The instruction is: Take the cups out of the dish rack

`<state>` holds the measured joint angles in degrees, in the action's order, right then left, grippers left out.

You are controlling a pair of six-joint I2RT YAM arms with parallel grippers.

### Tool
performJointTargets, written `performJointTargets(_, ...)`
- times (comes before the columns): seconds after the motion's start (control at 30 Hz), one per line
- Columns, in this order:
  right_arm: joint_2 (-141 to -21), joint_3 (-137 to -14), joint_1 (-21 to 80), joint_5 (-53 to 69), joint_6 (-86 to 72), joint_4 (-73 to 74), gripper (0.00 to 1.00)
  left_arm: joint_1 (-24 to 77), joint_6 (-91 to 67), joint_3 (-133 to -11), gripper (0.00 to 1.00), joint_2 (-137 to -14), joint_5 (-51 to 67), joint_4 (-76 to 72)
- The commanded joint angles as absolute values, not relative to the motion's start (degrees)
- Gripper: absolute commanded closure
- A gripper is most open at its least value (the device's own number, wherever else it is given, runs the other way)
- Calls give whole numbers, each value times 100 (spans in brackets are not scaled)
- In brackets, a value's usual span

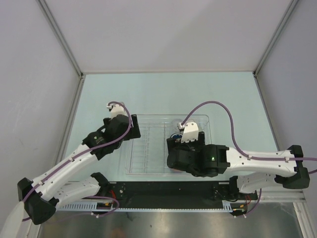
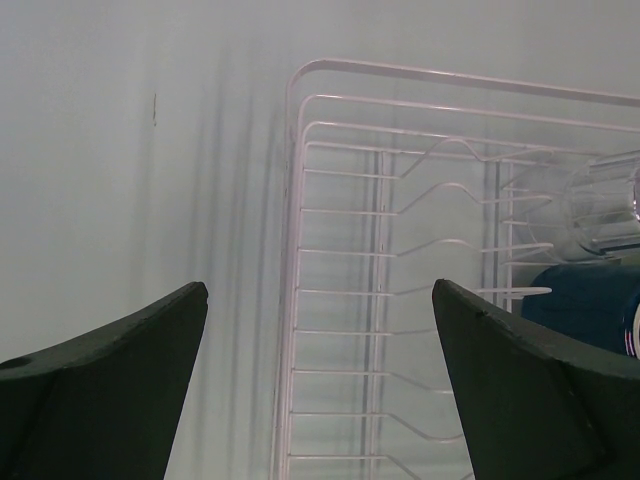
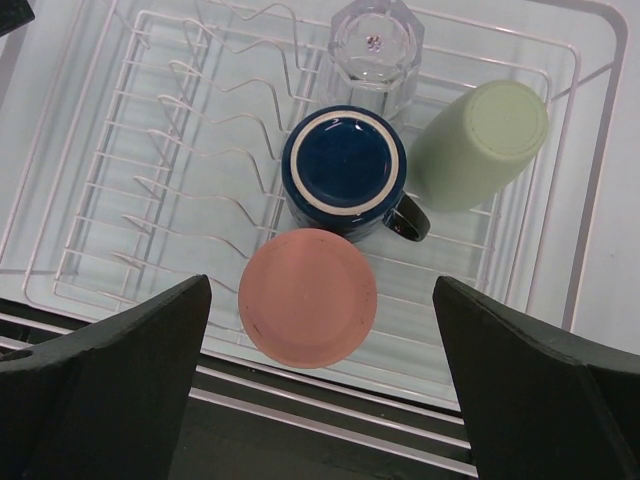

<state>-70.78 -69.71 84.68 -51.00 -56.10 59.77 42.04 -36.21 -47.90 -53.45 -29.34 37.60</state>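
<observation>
My right gripper gapes over salmon-pink cup (inverted, in dish rack); left gripper gapes at rack's edge; pale table.

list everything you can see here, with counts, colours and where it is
dish rack: 1, white wire in clear tray, mid-table
pink tumbler: 1, salmon-pink, upside down, rack's near side
blue mug: 1, dark blue, upside down, behind pink tumbler
green tumbler: 1, pale green, right of mug
clear cup: 1, transparent, beyond mug
table: 1, pale green
left end effector: 1, black, open, by rack's left edge
right end effector: 1, black, open, above cups
</observation>
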Motion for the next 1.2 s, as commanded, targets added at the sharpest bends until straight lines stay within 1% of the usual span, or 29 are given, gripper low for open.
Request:
performJointTargets(0.0, -7242, -6847, 8525, -5230, -6038, 6003, 0, 4254, -3762, -4746, 0, -5291, -2865, 3709)
performJointTargets(0.4, -7611, -6434, 8482, -4835, -5915, 5336, 0, 4280, -3823, -4623, 0, -5344, -2839, 3691)
performJointTargets(0.6, -7576, -6232, 8323, -4685, -5818, 5107, 0, 4289, -3832, -4570, 0, -5396, -2821, 3648)
performJointTargets(0.7, -7471, -6117, 8235, -4667, -5783, 5028, 7, 4289, -3823, -4562, 0, -5432, -2821, 3621)
performJointTargets(0.73, -7445, -6091, 8218, -4667, -5775, 5019, 16, 4289, -3832, -4570, 0, -5440, -2821, 3612)
performJointTargets(0.8, -7366, -6047, 8200, -4684, -5774, 5010, 25, 4289, -3832, -4553, 0, -5458, -2804, 3604)
performJointTargets(0.83, -7348, -6038, 8200, -4693, -5783, 5001, 33, 4289, -3832, -4553, 0, -5467, -2804, 3595)
performJointTargets(0.87, -7330, -6029, 8200, -4693, -5792, 5010, 36, 4289, -3841, -4553, 0, -5484, -2795, 3586)
performJointTargets(0.9, -7313, -6029, 8209, -4702, -5792, 5010, 42, 4289, -3841, -4544, 0, -5493, -2795, 3577)
performJointTargets(0.97, -7321, -6047, 8235, -4719, -5783, 5062, 44, 4289, -3850, -4553, 0, -5502, -2777, 3568)
performJointTargets(1.03, -7339, -6082, 8253, -4755, -5845, 5106, 51, 4298, -3850, -4553, 0, -5511, -2769, 3560)
performJointTargets(1.07, -7330, -6099, 8296, -4798, -5862, 5167, 57, 4289, -3850, -4561, 0, -5511, -2769, 3560)
performJointTargets(1.1, -7339, -6152, 8306, -4825, -5880, 5194, 73, 4289, -3850, -4562, 0, -5511, -2769, 3560)
performJointTargets(1.17, -7330, -6222, 8332, -4904, -5906, 5308, 90, 4298, -3841, -4570, 0, -5502, -2786, 3560)
